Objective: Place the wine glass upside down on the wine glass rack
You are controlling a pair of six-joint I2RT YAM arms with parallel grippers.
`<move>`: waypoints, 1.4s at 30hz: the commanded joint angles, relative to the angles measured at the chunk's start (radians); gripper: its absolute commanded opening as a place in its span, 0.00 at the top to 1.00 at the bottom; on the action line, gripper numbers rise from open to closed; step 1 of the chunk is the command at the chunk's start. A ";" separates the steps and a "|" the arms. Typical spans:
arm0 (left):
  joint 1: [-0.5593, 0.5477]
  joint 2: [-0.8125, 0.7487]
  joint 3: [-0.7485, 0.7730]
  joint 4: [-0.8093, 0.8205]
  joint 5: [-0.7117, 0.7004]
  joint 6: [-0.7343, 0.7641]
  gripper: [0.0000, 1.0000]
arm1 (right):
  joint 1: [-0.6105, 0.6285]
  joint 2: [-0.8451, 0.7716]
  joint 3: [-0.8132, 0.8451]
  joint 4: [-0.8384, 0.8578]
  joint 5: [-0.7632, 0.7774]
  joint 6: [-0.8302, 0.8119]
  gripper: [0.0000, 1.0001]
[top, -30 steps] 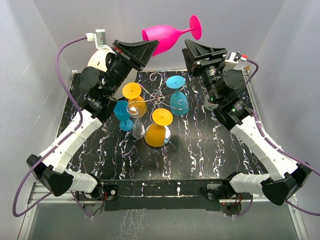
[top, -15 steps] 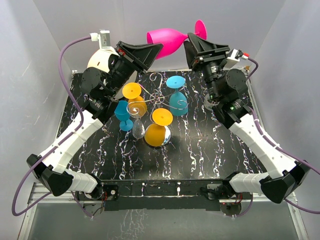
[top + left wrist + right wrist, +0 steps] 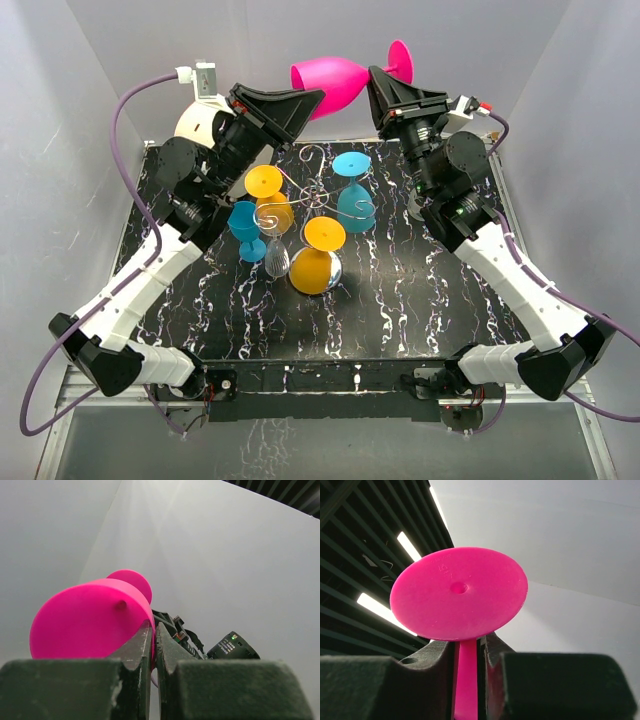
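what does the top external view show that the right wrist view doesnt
Only the top external view: the marbled table, the wine glass rack with an orange glass and a teal glass foot-up at it, and the left gripper at the bowl of the pink wine glass.
Only the right wrist view: the small dimple in the centre of the glass's foot, and the ceiling light strips behind it.
Both: the pink wine glass, raised above the table, its stem between the fingers of the right gripper.

Overhead from behind, wrist views close, upward — all share wine glass
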 commanded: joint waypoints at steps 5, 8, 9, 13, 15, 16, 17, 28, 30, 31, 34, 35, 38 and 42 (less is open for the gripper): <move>-0.010 -0.061 -0.014 0.023 0.028 -0.007 1.00 | 0.006 -0.020 0.047 0.029 0.024 -0.010 0.77; -0.010 -0.061 -0.020 0.030 0.031 -0.016 1.00 | 0.007 -0.013 0.058 0.029 0.021 -0.011 0.76; -0.011 -0.062 -0.021 0.031 0.032 -0.018 1.00 | 0.006 -0.010 0.063 0.029 0.020 -0.013 0.76; -0.012 -0.062 -0.023 0.037 0.038 -0.016 1.00 | 0.006 -0.001 0.068 0.043 0.018 -0.015 0.86; -0.012 -0.062 -0.023 0.039 0.038 -0.012 1.00 | 0.006 0.000 0.069 0.049 0.017 -0.019 0.93; -0.012 -0.061 -0.023 0.036 0.037 -0.011 1.00 | 0.005 0.001 0.068 0.055 0.017 -0.024 0.97; -0.012 -0.062 -0.022 0.034 0.037 -0.009 1.00 | 0.006 0.000 0.068 0.060 0.018 -0.031 1.00; -0.012 -0.089 -0.012 -0.017 0.080 0.052 0.45 | 0.006 -0.075 0.047 0.197 0.079 -0.294 1.00; -0.012 -0.104 -0.025 -0.030 0.063 0.064 0.43 | 0.006 -0.088 0.042 0.222 0.078 -0.354 1.00; -0.012 -0.113 -0.031 -0.036 0.058 0.070 0.43 | 0.005 -0.098 0.037 0.236 0.073 -0.390 1.00; -0.012 -0.130 -0.023 -0.076 0.091 0.115 0.42 | 0.005 -0.144 -0.010 0.303 0.038 -0.518 1.00; -0.012 -0.130 -0.001 -0.113 0.111 0.136 0.42 | 0.007 -0.166 -0.033 0.322 0.025 -0.558 1.00; -0.012 -0.140 0.030 -0.202 0.158 0.186 0.42 | 0.006 -0.228 -0.069 0.287 0.002 -0.651 1.00; -0.012 -0.161 0.033 -0.237 0.200 0.209 0.39 | 0.007 -0.310 -0.096 0.162 -0.035 -0.793 1.00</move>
